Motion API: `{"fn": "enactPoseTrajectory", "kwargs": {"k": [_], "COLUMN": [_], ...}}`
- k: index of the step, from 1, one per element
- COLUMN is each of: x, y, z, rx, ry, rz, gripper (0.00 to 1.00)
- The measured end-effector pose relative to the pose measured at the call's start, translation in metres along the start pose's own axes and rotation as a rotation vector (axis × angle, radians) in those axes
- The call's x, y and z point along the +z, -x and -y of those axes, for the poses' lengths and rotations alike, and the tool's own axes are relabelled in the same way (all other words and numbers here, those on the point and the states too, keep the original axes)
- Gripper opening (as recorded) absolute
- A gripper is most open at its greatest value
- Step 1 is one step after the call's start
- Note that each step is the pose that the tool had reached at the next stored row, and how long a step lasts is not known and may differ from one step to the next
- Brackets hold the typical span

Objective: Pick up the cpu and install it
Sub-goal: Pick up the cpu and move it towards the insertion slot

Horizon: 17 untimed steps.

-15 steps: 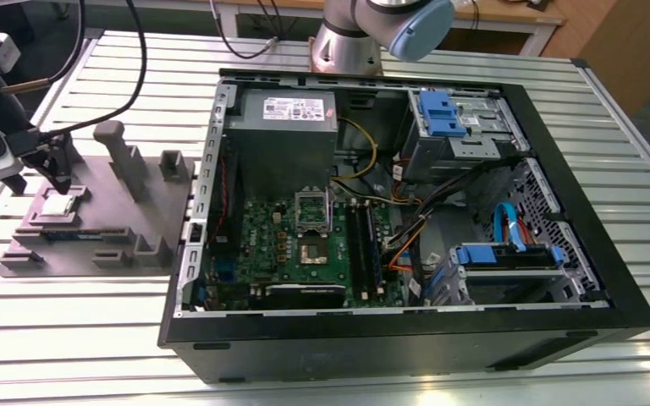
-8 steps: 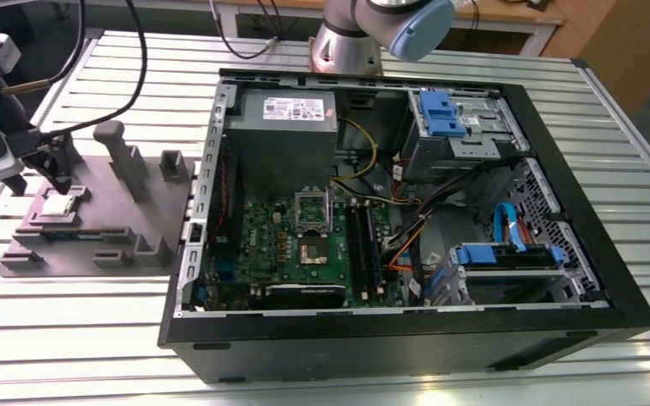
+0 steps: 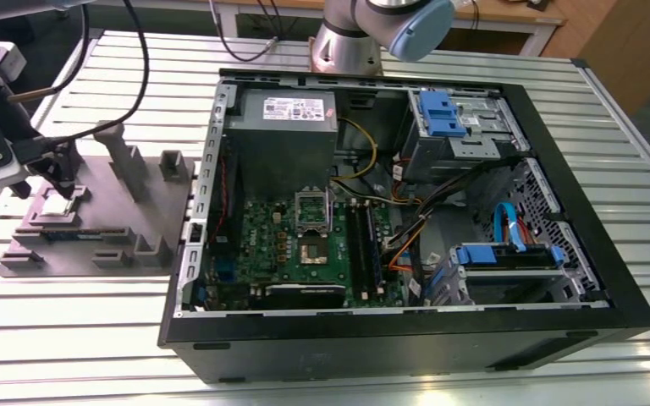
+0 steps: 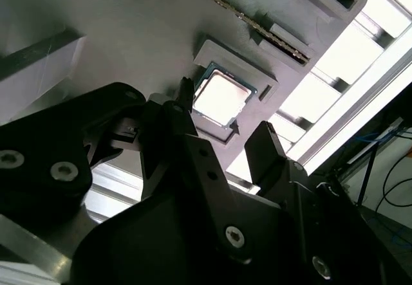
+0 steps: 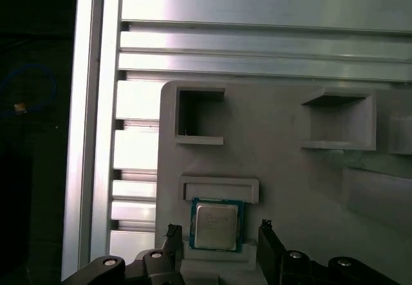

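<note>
We are looking at the end effector [image 5: 219, 232] hanging just above the grey fixture tray [image 5: 290, 169], which is resting on the slatted aluminium bench [image 5: 257, 15]. Its jaws are standing released, spread wider than the chip and gripping nothing. The cpu [image 5: 217, 226] is lying flat in its shallow square nest in the tray, shiny top up. It is sitting directly below the end effector and between the two black fingers [image 5: 270, 249], one on each of two opposite sides. We are judging the gap to either finger as small and roughly even; whether the tips are touching the tray we cannot tell. Being square, the chip is offering no long axis — its edges are sitting square to the line between the fingers. The open computer case [image 3: 415, 338] with its motherboard socket [image 3: 315, 249] is lying well apart from the end effector, toward the exterior view's right — the installing is not yet begun.
</note>
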State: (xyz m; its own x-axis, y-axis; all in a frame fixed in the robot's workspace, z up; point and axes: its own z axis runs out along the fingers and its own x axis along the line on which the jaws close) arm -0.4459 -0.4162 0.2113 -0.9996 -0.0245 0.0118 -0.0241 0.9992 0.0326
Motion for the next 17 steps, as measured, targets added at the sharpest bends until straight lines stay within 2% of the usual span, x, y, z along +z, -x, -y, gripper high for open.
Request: {"fn": "enactPoseTrajectory", "kwargs": {"k": [4,14,15,17], "x": [0.0032,0.0034,0.0034,0.0034], "y": [-0.0002,-0.0002,-0.0002,-0.0002], "z": [0.0001,0.0001,0.0001,0.0001], "rx": [0.001,0.001,0.001,0.002], "ry": [-0.0001,0.0,0.0,0.0], "rz": [-0.0002,-0.0001,0.0,0.0], "gripper": [0.59,0.6,0.66,0.66]}}
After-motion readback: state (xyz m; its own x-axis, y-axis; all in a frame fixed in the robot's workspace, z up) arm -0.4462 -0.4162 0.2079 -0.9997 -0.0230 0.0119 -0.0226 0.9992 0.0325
